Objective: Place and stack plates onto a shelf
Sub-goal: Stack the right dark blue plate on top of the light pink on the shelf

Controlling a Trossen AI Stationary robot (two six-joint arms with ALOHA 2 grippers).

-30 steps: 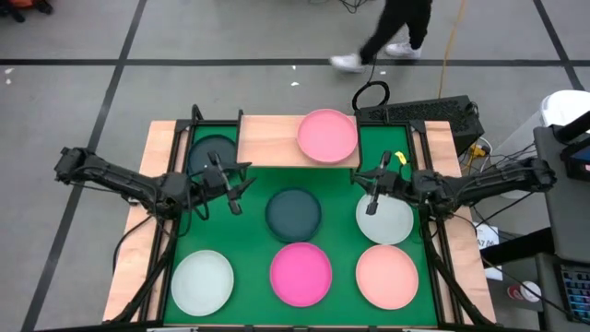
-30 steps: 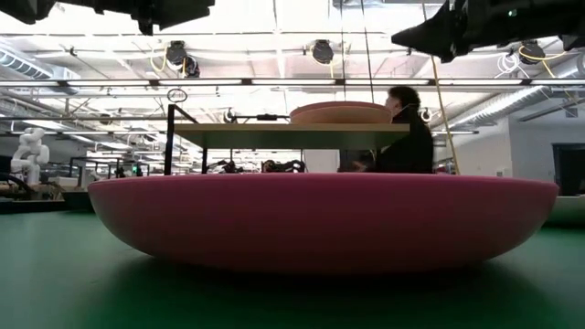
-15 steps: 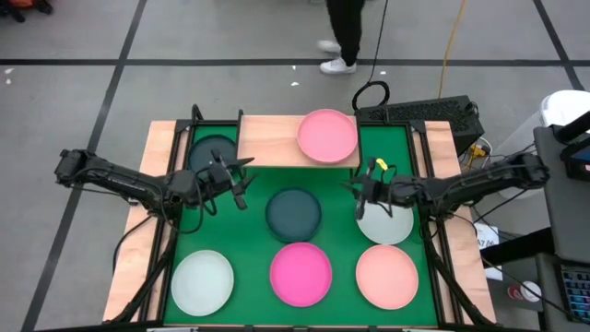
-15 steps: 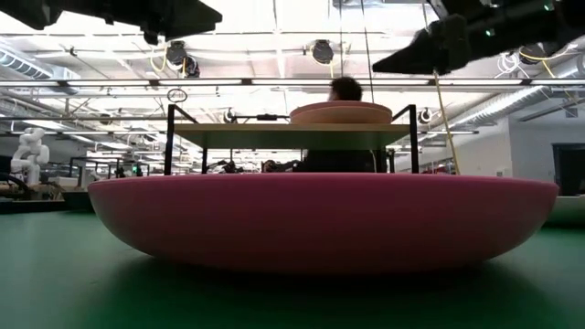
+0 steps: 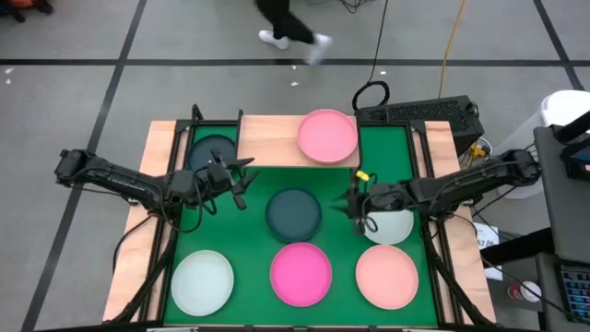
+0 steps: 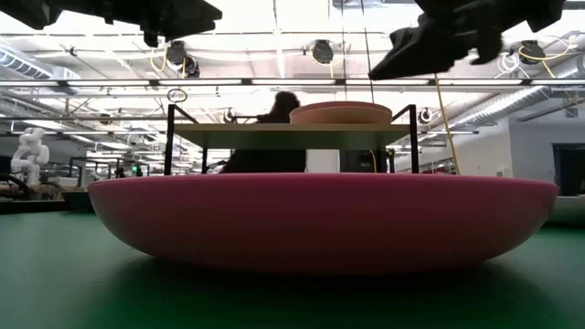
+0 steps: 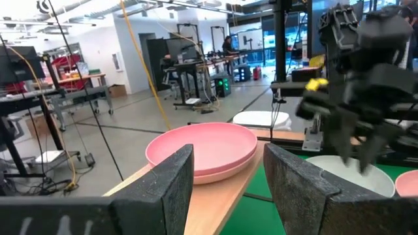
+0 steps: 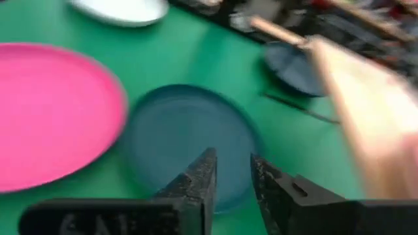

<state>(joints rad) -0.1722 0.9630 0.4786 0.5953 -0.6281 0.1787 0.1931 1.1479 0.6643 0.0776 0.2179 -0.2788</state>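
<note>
R gripper [image 5: 355, 205] has swung off the mint plate [image 5: 392, 224] toward the teal plate [image 5: 293, 213] below the shelf [image 5: 269, 140], fingers narrow, empty; prob. next pick. L gripper [image 5: 230, 181] waits, open.

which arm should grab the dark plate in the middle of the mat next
Probably the right. Its gripper is open, pointing at the dark plate. The left gripper faces the shelf.

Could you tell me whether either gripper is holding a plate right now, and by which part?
Nothing is held. The left gripper and right gripper both hover open and empty above the green mat.
</note>
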